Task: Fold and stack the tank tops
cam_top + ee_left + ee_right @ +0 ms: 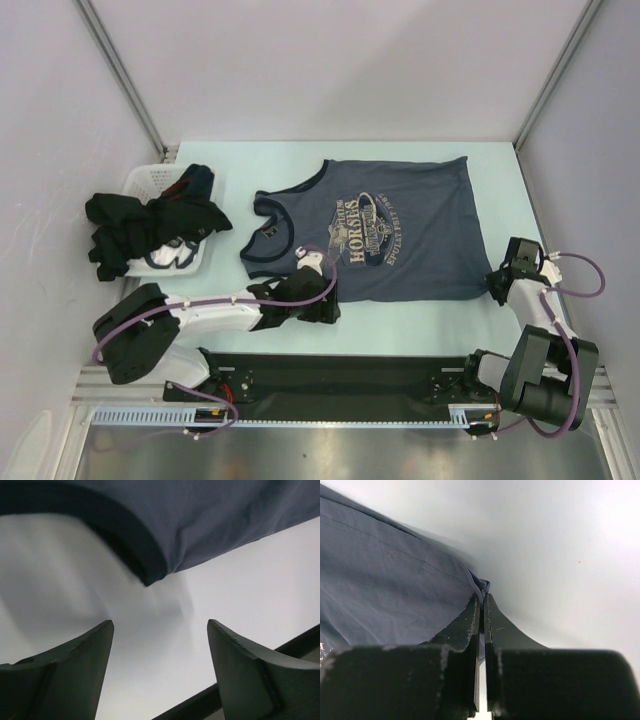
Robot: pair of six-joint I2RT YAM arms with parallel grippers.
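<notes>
On the near right, the right claw [482, 599] is pinched tight on the near right corner of the blue top [400, 235], right at the hem. The left claw [160, 627] is spread wide just beside the dark trim of the near left armhole and holds nothing. The blue top lies flat in the middle of the worktop [400, 160]. It looks soft, thin and light, so it will likely flop and crease; corners and edges are the best places to grab. On the far left, the black top [125, 225] lies in a heap over a white basket [148, 180].
</notes>
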